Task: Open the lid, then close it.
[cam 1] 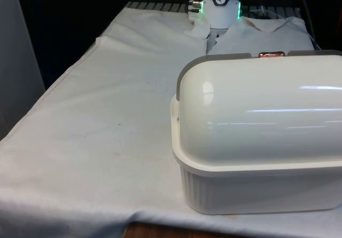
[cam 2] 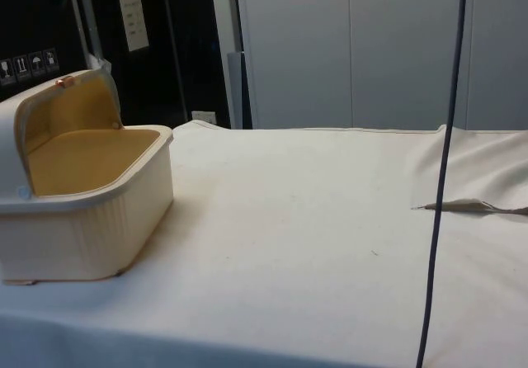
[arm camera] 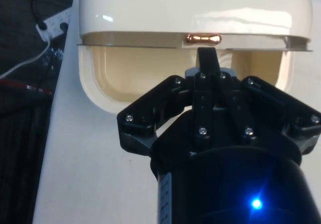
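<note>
I see the bread box (cam 1: 256,136) lid (arm camera: 195,8) rolled open, its copper handle (arm camera: 203,38) just beyond my end effector (arm camera: 207,63), whose fingers are pressed together, holding nothing.

White tablecloth (cam 1: 96,120), black cable (cam 2: 441,178) hanging in the side view, dark cabinets (cam 2: 157,46) behind

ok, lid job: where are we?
Opening looks done: the bread box has its lid rolled back, with the tan inside showing in the side view. In hand: the end effector sits just below the copper handle on the lid's edge, fingers together, not gripping it. Left: pulling the lid back down to close the box.
</note>
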`<action>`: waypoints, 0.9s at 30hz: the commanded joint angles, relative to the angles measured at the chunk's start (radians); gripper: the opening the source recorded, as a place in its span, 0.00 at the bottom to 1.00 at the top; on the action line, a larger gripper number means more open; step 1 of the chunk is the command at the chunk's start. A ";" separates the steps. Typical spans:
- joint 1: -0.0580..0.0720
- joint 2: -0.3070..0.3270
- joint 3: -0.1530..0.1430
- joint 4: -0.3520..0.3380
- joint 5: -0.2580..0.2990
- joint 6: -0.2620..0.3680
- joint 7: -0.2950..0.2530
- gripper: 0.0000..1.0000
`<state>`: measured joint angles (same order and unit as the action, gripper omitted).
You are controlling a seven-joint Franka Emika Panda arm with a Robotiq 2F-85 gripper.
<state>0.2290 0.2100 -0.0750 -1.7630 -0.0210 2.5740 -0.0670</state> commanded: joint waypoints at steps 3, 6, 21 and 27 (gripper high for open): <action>0.000 0.009 0.001 0.015 0.000 -0.021 0.000 0.00; 0.003 0.027 0.001 0.051 -0.005 -0.079 0.004 0.00; 0.005 0.033 0.005 0.090 -0.001 -0.148 0.003 0.42; 0.005 0.033 0.005 0.090 0.000 -0.149 0.003 0.70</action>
<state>0.2340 0.2440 -0.0700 -1.6760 -0.0210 2.4360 -0.0660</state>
